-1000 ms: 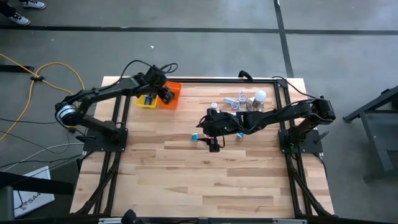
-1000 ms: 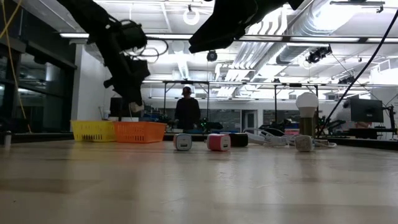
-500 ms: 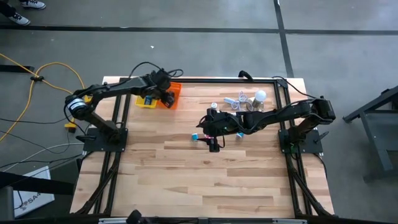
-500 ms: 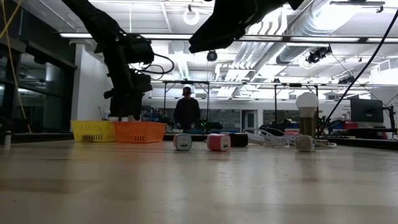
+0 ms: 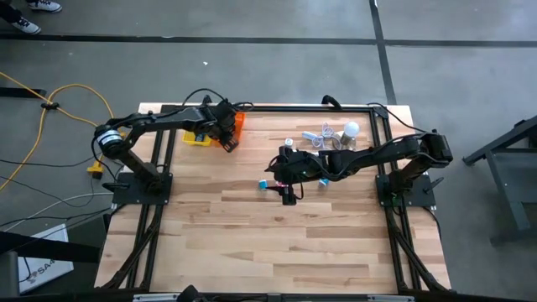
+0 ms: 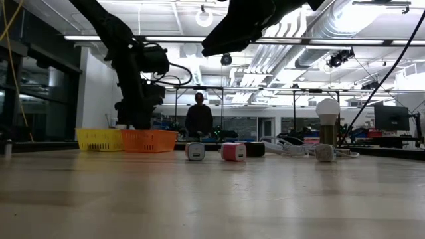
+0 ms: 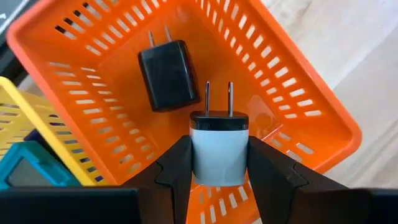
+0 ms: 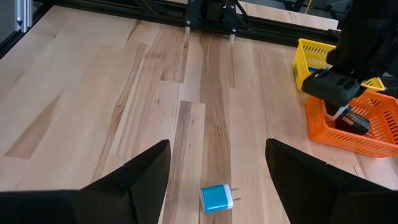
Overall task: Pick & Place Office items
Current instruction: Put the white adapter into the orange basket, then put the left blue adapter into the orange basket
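The left hand (image 7: pixel 219 163) is gripping a white plug adapter (image 7: pixel 218 144) over the orange basket (image 7: pixel 298 93). Releasing it off-centre risks it bouncing out. The right hand (image 8: pixel 217 180) is hovering wide open mid-surface.

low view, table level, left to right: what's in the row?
yellow basket → orange basket → white plug adapter → pink plug adapter → white cable → light bulb
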You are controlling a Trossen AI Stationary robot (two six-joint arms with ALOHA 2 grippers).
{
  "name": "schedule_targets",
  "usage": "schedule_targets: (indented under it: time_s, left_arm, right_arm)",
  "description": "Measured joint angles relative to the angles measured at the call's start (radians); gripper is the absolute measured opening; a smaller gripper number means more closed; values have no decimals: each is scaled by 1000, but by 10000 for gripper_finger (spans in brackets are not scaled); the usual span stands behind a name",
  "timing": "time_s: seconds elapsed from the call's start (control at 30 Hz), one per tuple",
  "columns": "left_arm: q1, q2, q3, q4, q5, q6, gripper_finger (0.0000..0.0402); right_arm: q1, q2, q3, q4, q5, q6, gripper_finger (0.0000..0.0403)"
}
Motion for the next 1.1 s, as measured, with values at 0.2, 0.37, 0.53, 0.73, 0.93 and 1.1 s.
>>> schedule_targets:
  time_s: [0.2, 0.37, 0.53, 0.73, 0.93, 1.1]
  left_arm:
    - [0, 7, 0, 4, 14, 3, 125]
    - [0, 7, 0, 4, 15, 5, 125]
    - [0, 7, 0, 7, 19, 5, 141]
    - [0, 7, 0, 11, 21, 4, 172]
    - [0, 7, 0, 13, 21, 4, 175]
    - [0, 7, 0, 13, 21, 4, 176]
  right_arm:
    - [0, 0, 0, 0, 0, 0, 251]
    - [0, 0, 0, 0, 0, 0, 251]
    - [0, 0, 0, 0, 0, 0, 251]
    - [0, 0, 0, 0, 0, 0, 251]
    - [0, 0, 0, 0, 0, 0, 251]
    - [0, 0, 0, 0, 0, 0, 251]
